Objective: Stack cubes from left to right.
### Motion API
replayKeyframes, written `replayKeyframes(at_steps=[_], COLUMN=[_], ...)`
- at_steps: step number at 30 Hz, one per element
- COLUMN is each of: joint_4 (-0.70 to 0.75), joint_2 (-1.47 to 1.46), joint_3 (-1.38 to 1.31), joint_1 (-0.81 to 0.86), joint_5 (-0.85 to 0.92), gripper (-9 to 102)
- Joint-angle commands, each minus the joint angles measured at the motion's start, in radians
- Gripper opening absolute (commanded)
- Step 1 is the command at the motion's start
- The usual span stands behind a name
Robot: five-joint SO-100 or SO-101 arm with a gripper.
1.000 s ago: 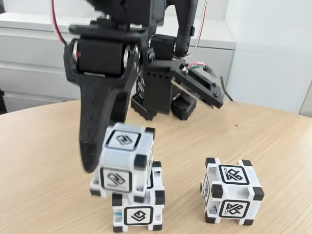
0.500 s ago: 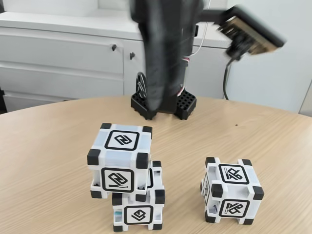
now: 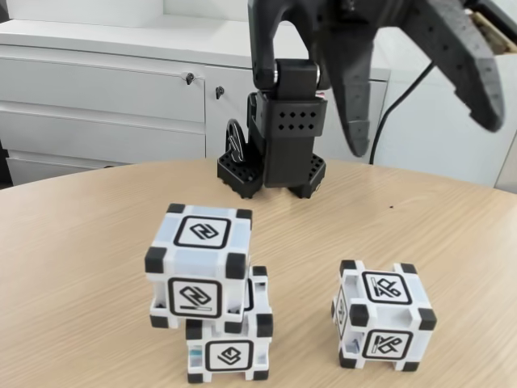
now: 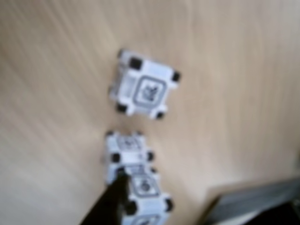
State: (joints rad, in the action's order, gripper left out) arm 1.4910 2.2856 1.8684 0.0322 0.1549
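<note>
White cubes (image 3: pixel 199 263) — black corners, framed glyphs

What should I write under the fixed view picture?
Open gripper raised above two stacked cubes, a third cube alone beside them.

Soft, even daylight fills the fixed view, with faint shadows under the cubes (image 3: pixel 206 303). The wrist view is blurred and washed out throughout.

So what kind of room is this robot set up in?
Probably an office or a meeting room: a rounded wooden table, white drawer cabinets along the wall behind it, and the arm's base standing on the tabletop.
</note>
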Motion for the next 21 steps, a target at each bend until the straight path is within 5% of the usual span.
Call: replayKeyframes(at_steps=[1,5,21], joint_4=[-0.012,-0.012,-0.012], joint_2=[-0.049,-0.149,-0.264], joint_3=[-0.015,-0.015,-0.017], joint_1=[-0.026,-0.041,-0.015], joint_5=[-0.025,0.057,0.885], gripper=[44,46,48])
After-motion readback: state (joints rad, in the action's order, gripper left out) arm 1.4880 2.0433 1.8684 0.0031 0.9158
